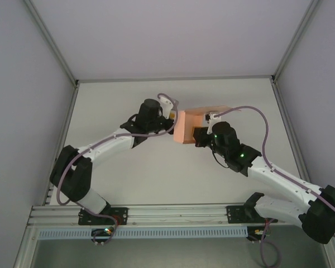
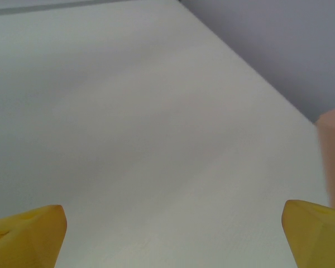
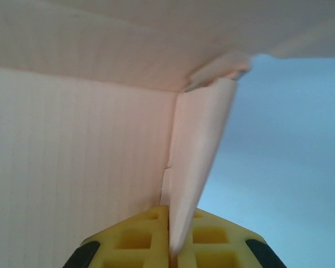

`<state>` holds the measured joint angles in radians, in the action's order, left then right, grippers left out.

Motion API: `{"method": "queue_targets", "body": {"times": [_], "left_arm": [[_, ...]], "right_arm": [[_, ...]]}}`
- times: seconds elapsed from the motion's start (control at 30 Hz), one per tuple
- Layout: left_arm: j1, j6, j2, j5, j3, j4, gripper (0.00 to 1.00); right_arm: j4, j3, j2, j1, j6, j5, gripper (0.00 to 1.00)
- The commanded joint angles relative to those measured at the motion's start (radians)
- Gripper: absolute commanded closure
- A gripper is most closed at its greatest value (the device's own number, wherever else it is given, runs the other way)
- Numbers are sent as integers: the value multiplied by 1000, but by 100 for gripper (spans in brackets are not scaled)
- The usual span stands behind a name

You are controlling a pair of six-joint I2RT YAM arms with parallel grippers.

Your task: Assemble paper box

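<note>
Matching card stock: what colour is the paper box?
Salmon pink, unmarked; the paper box shows best in the top external view.

White table (grey walls)

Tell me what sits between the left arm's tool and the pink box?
Just bare table: in the left wrist view, a plain stretch separates the open left tool from the paper box at right.

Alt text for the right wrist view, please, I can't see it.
The right arm's yellow fingers pinch a thin flap of the salmon-pink card paper box, whose walls stand to the left and above.
</note>
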<state>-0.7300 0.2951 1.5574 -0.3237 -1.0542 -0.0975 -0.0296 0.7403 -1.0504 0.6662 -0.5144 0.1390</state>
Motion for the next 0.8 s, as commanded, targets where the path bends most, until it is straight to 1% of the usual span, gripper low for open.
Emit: {"method": "queue_targets", "body": {"times": [0.0,0.07,0.13,0.2,0.27,0.4,0.57,0.77], "left_arm": [[-29,-35,-87,70,81,114,0],[31,19,-150,117,137,151,0],[104,74,-212,154,198,178,0],[160,79,-283,199,254,220,0],[190,79,-355,273,289,275,0],[242,102,-459,360,318,378,0],[294,127,-523,371,362,409,0],[308,137,-519,359,388,392,0]], "right_arm": [[-41,82,40,22,85,82,100],[-113,85,42,8,98,124,100],[-161,79,33,-12,110,125,100],[-220,77,1,-30,116,119,100],[-292,92,-61,-40,111,128,100],[-355,141,-232,-40,98,140,100],[-356,194,-435,-24,78,157,100],[-306,217,-620,-4,100,183,96]]}}
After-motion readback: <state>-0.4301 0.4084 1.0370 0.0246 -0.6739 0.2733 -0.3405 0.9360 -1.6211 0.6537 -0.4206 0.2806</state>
